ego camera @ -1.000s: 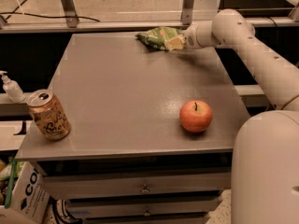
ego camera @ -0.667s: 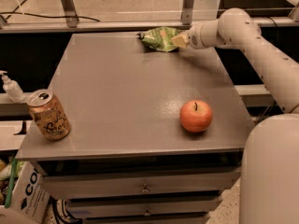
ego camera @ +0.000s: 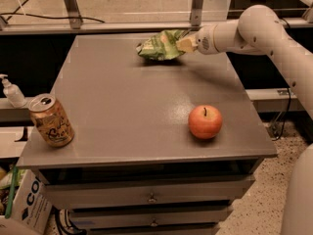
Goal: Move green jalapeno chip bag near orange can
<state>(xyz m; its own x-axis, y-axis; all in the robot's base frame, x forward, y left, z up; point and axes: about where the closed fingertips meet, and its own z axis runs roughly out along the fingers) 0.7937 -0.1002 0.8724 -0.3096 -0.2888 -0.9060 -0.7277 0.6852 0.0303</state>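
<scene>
Grey and plain, the tabletop [ego camera: 127,97] is carried on a cabinet whose drawers [ego camera: 151,198] are seen along the front edge. A pale floor with a dark cable [ego camera: 54,17] is seen beyond the far edge.

At the far left, off the tabletop, a small pump bottle [ego camera: 11,90] is set on a lower ledge, and a cardboard box [ego camera: 24,210] with dark lettering is seen below it by the cabinet.

The orange can [ego camera: 51,120] is placed at the near-left corner of the tabletop, standing with its silver top and pull tab up and its dark script turned to the camera.

The green jalapeno chip bag [ego camera: 160,46] is found at the far edge, right of the middle, well apart from the orange can. It is crumpled, and a shadow is cast on the tabletop under it; whether it is touching the surface cannot be told.

The bag's right end is clamped by the gripper [ego camera: 183,42], whose fingers are closed narrowly on the foil. The gripper is carried by a white arm [ego camera: 254,28] reaching in from the right.

A red-orange apple [ego camera: 205,122] is set upright toward the near-right part of the tabletop, well apart from the bag and the can.
</scene>
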